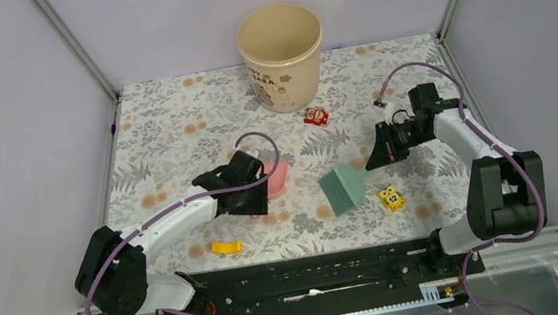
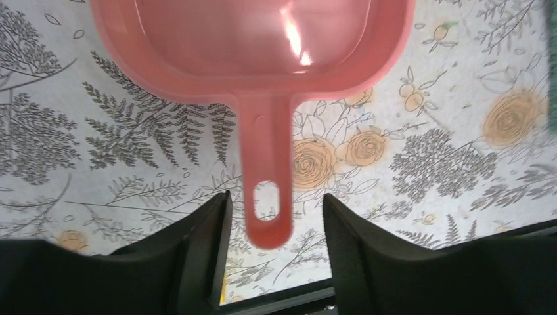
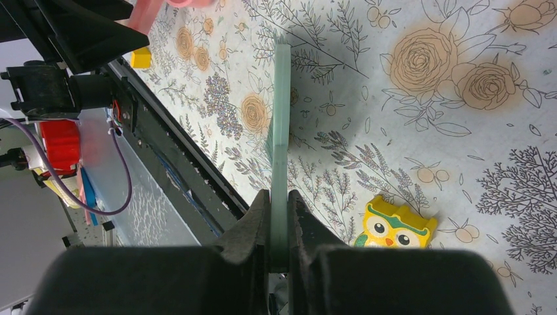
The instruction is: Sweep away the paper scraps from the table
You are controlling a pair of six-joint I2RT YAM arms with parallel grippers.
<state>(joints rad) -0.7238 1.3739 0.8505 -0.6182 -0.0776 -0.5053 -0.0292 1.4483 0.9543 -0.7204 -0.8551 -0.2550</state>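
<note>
Dustpan (image 2: 263, 59), pink, lay ungripped on table (image 1: 167, 134), left tool (image 2: 276, 200) parted astride its handle (image 2: 266, 151), right tool (image 3: 279, 197) clamped on brush (image 1: 343, 188) beside it; paper scraps unseen; sweeping might shove dustpan away.

- I read "12" on the yellow cube (image 1: 390, 198), just right of the green brush (image 1: 342, 188).
- The beige bucket (image 1: 282, 53) has print too small for me.

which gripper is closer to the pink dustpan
Left. The left gripper straddles the dustpan handle, jaws open; the right gripper is off to its right, shut on the brush.
</note>
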